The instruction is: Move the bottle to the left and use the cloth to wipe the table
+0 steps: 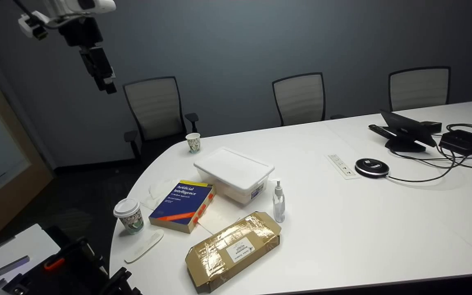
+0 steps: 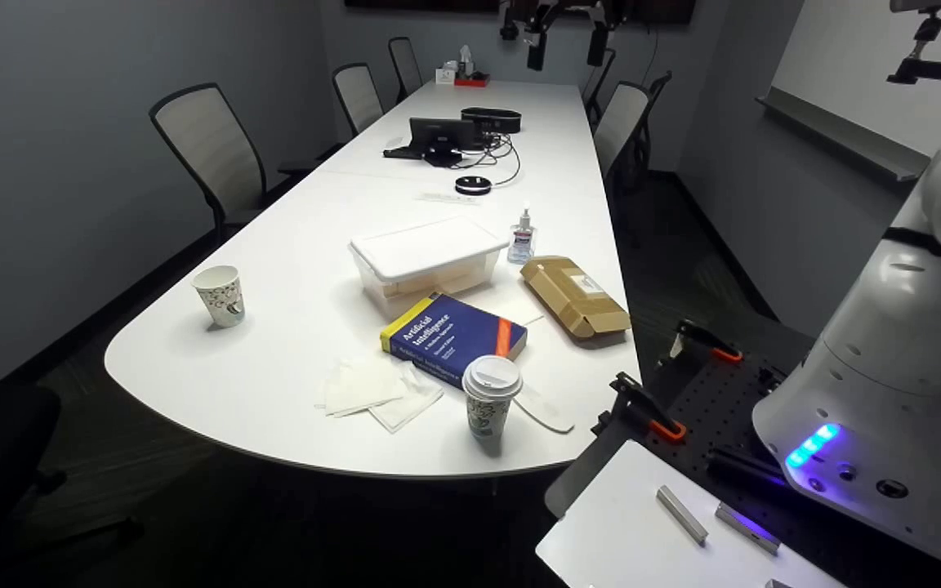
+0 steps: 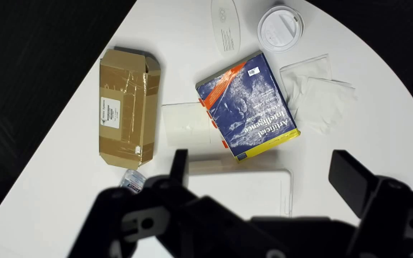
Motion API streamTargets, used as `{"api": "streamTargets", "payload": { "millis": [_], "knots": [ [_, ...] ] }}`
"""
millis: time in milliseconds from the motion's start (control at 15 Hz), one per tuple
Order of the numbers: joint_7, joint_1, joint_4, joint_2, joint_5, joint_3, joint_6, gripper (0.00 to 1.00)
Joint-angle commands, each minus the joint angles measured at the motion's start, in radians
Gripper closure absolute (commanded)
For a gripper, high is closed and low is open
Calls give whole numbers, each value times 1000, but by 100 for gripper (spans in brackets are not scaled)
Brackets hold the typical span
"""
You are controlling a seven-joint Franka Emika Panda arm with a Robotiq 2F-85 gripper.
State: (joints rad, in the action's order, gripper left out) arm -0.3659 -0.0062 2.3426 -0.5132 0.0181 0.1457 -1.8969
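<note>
The bottle is small, clear and has a pump top. It stands upright on the white table between the lidded box and the cardboard box, also in an exterior view. In the wrist view the bottle is partly hidden by a finger. White folded cloths lie beside the blue book, near the curved edge; they also show in the wrist view. Another flat white cloth lies between book and cardboard box. My gripper is open and empty, high above the table in both exterior views.
A blue book lies near a clear box with a white lid. A cardboard box lies by the front edge. A lidded cup, an open cup and a flat pale strip are also on the table.
</note>
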Motion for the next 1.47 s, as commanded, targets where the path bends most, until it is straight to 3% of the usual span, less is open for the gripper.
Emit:
{"api": "streamTargets", "payload": {
  "millis": [0, 533, 1133, 1267, 1333, 1400],
  "knots": [
    [-8, -1, -17, 18, -6, -2, 4, 0],
    [-132, -84, -261, 275, -135, -22, -24, 0],
    [-161, -112, -612, 603, -108, -202, -41, 0],
    [-160, -119, -655, 657, -68, -238, -38, 0],
    [-132, -101, -591, 599, -99, -235, -43, 0],
    [-132, -105, -612, 626, -87, -248, -43, 0]
  ]
}}
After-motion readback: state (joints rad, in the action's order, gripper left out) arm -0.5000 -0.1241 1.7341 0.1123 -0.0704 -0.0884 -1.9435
